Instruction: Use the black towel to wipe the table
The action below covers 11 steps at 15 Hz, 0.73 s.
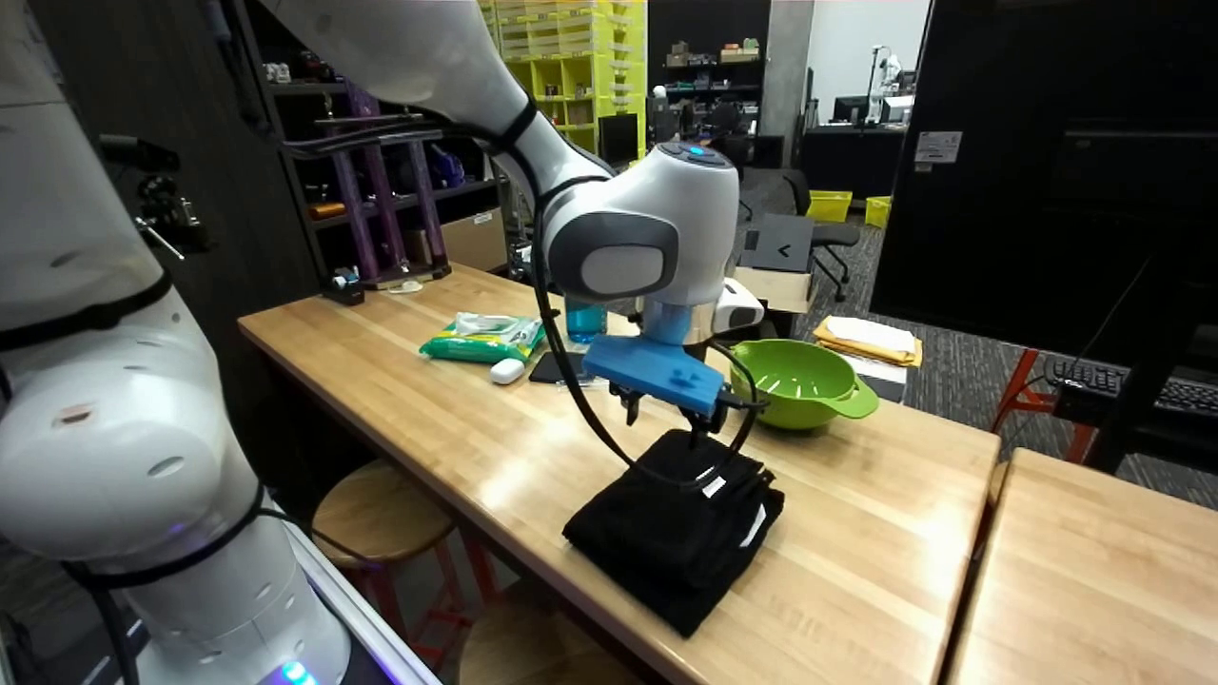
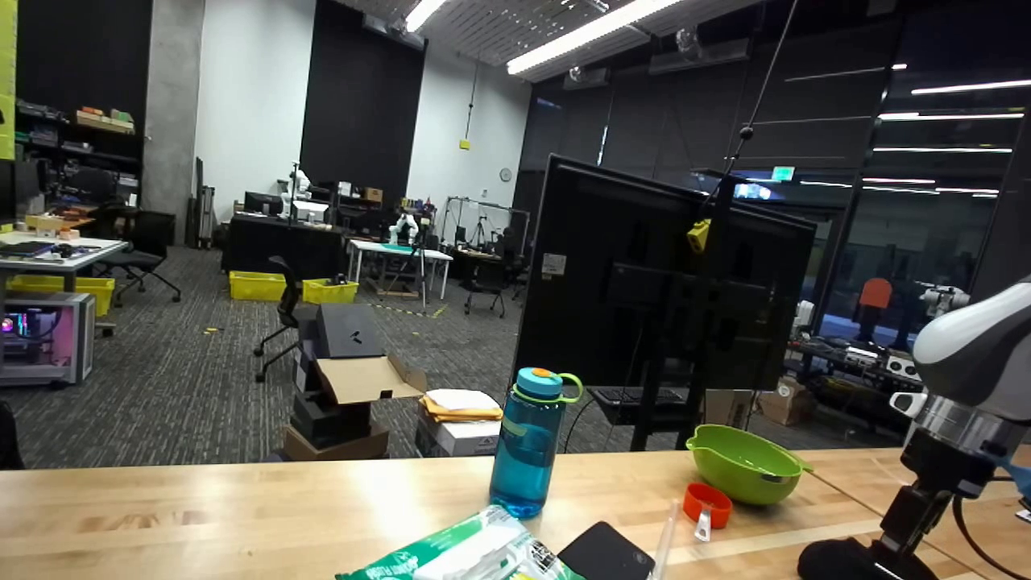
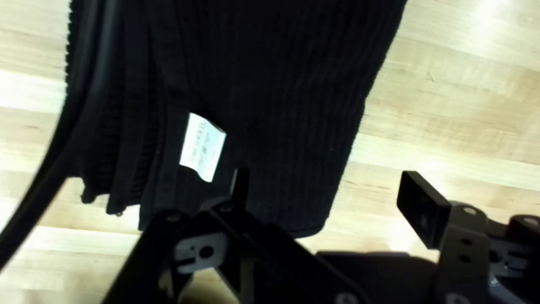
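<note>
Towel (image 1: 657, 547), black and folded, lies on the butcher-block tabletop (image 1: 856, 538) under the Robotiq gripper (image 3: 329, 195), whose parted, empty fingers (image 3: 422, 209) straddle 1 edge near a corner (1 over towel, 1 over bare tabletop, as I see it); dropping straight should pinch it.

In an exterior view the camera looks obliquely down over the table (image 1: 514, 447), the arm's base (image 1: 238, 609) close at eight o'clock. In an exterior view the lens sits low, facing across the table to the carpet (image 2: 201, 419), a water bottle (image 2: 525, 451) near at six o'clock. Both exterior views share the green bowl (image 1: 799, 409) (and, partly, the water bottle). The wrist view faces down, closest, onto the black towel (image 3: 261, 84).
</note>
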Motion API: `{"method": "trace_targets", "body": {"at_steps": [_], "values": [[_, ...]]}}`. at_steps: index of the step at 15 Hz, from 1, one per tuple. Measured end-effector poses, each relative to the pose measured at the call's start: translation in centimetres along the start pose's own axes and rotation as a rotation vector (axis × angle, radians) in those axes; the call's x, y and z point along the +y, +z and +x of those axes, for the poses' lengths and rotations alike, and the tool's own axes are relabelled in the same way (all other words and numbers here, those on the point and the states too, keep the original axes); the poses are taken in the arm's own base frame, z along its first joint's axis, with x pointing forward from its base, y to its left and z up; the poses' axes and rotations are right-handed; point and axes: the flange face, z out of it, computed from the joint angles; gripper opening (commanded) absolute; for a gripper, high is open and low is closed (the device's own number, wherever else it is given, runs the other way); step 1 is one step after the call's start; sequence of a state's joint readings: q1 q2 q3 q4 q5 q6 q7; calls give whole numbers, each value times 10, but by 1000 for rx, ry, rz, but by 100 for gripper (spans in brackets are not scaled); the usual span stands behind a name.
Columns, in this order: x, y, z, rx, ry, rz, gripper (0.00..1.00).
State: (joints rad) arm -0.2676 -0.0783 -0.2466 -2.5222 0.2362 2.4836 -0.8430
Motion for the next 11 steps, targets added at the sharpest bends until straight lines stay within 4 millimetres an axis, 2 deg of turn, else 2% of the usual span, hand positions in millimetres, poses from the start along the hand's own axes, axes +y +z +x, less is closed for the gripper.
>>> {"method": "trace_targets", "body": {"at_steps": [6, 11], "values": [[-67, -11, 10, 68, 84, -21, 100], [-104, -5, 11, 117, 149, -48, 100]]}}
